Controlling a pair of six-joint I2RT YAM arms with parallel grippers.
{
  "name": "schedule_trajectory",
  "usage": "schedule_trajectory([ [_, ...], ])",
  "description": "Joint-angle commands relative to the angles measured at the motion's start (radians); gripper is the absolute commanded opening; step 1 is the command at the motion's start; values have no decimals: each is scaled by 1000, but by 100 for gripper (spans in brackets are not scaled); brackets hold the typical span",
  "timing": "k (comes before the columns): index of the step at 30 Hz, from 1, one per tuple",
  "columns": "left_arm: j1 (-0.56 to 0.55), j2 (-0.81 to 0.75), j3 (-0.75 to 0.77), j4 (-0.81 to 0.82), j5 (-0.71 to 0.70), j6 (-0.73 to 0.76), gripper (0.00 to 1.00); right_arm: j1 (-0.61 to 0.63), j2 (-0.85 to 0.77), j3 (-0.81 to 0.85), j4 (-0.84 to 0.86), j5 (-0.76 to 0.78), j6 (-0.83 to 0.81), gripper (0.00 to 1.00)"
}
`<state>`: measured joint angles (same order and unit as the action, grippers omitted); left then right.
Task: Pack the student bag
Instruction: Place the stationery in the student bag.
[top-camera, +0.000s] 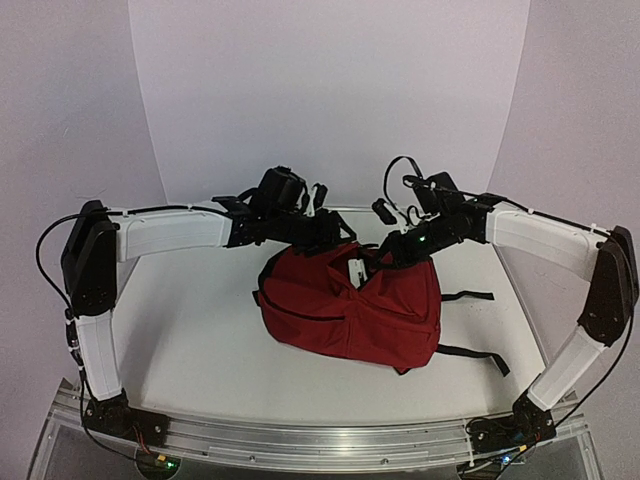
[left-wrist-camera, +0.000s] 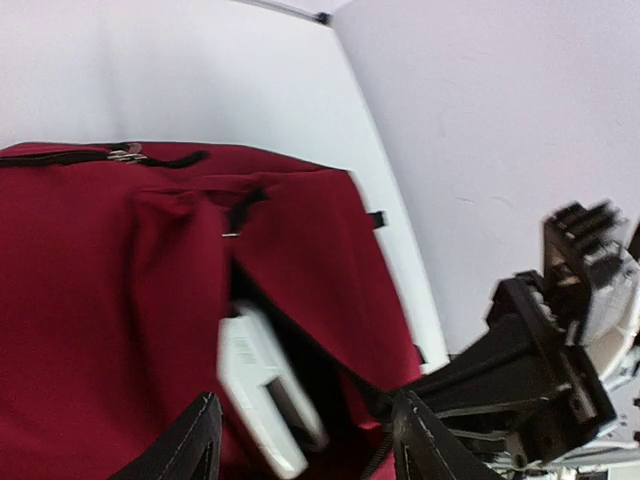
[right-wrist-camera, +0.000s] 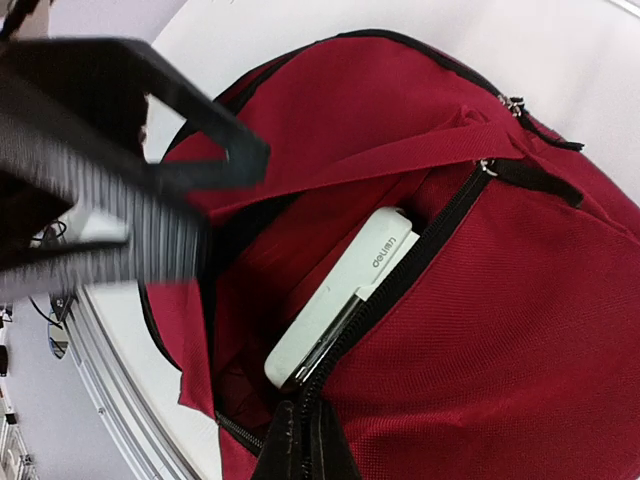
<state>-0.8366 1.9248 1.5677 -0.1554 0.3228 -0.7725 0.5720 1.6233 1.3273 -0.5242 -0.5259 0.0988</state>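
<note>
On the white tabletop (top-camera: 180, 330), about midway between the two arms: a dark red backpack (top-camera: 350, 310), slumped on its side, its opening turned toward the far edge and its black straps (top-camera: 468, 296) trailing off to the right.

At the far rim of the backpack, the left end effector (left-wrist-camera: 308, 400): released, spread wide, with the fingers (left-wrist-camera: 200, 445) well apart and gripping nothing. Between them in the left wrist view: the dark gap of the open compartment and a flat white box (left-wrist-camera: 255, 390) lodged in it. Whether either finger touches the fabric: cannot tell.

Opposite, at the right side of the same opening, the right end effector (right-wrist-camera: 303, 430): clenched, jaws pressed together on the backpack, pinching the red fabric right at the black zipper edge (right-wrist-camera: 440, 225). Just past the pinch, seen from the right wrist: the white box again, grey lettering on its upper face, lying inside the open compartment alongside the zipper line, with its far end in plain view short of a red band of fabric.
</note>
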Motion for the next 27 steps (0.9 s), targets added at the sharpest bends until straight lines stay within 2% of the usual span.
schedule_trajectory([
  [1, 16, -13, 7, -101, -79, 39, 58, -3, 35, 24, 34, -30, 20, 0],
  [4, 15, 0, 15, -124, -84, 43, 56, -4, 37, 27, 39, -41, 24, 0],
  [8, 15, 22, 19, -142, -70, 33, 48, -4, 30, 30, 43, -49, 25, 0],
  [13, 12, 36, -4, -82, 10, 27, 47, -4, 29, 22, 44, -54, 25, 0],
  [19, 4, 70, 43, -192, -81, 34, 50, -4, -3, 24, 45, -64, 16, 0],
  [23, -6, 158, 153, -322, -158, 55, 51, -4, -12, 32, 43, -76, 20, 0],
  [27, -25, 221, 222, -361, -185, 71, 53, -4, -13, 27, 43, -82, 21, 0],
])
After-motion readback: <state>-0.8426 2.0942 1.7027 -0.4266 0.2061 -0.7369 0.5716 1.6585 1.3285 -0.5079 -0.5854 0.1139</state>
